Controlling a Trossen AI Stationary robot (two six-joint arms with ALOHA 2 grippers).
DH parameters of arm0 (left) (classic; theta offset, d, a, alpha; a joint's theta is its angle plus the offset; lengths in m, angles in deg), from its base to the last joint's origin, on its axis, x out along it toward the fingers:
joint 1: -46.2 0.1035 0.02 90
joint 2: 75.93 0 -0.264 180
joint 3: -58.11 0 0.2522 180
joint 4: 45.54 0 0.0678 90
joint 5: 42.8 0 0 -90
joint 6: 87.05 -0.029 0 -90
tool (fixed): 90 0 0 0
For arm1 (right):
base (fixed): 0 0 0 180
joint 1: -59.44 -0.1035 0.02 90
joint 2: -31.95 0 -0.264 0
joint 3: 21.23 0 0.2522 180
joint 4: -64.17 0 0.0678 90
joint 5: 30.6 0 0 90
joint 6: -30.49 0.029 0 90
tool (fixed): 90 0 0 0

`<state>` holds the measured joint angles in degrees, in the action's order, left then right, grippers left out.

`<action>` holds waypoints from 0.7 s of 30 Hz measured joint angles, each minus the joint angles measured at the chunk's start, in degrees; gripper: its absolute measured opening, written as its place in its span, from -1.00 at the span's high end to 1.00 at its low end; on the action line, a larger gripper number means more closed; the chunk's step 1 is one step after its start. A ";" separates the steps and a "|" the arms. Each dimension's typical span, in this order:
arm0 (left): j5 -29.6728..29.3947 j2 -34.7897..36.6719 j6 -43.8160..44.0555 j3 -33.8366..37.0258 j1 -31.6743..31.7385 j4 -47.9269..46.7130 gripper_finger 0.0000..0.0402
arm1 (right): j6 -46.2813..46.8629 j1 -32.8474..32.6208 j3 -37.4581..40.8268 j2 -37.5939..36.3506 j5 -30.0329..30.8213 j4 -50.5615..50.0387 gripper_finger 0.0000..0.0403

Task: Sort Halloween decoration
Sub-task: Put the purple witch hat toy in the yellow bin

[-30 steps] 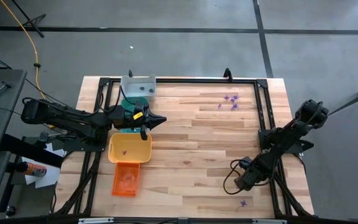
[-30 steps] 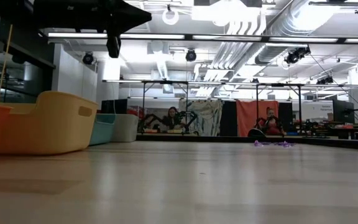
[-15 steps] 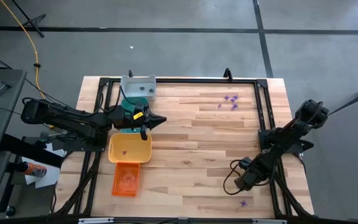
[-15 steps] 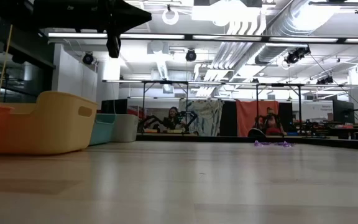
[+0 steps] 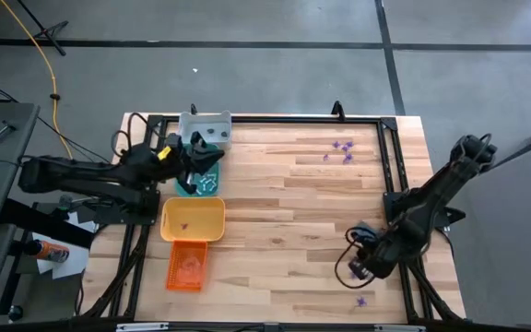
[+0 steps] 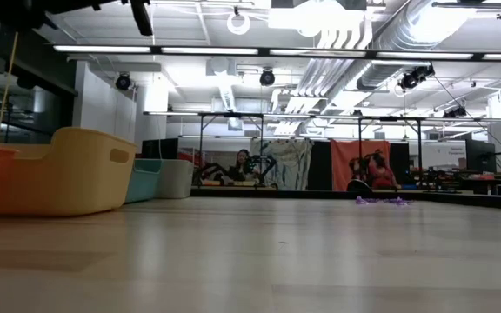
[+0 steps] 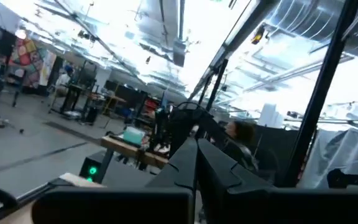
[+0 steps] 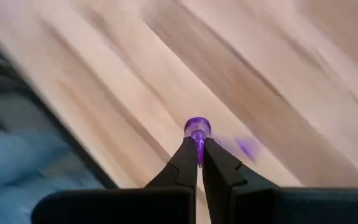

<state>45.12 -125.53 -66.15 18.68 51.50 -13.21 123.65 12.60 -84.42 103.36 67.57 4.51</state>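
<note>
Purple trinket [image 8: 197,128] pinched tight in the right gripper [image 8: 199,163] above the wooden table [image 5: 284,212], left gripper [image 5: 212,155] clenched empty over the teal tray [image 5: 197,184].

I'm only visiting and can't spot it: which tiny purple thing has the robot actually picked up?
Start at the wooden table and go to its near right corner, where the right gripper hangs low. Pinched between its shut tips is a purple trinket. The other purple trinkets lie loose near the far right edge, and one more lies beside that arm.

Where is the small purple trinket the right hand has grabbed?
Pinched in the right hand, the small purple trinket hangs over the wooden table near its front right corner.
</note>
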 joint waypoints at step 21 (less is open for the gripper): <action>-0.33 -10.78 -0.48 -1.46 -6.16 -12.56 1.00 | -63.66 36.58 2.25 11.86 0.40 67.43 0.99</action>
<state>44.79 -136.31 -66.63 17.22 45.34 -25.77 59.99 49.18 -82.16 115.22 67.96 71.94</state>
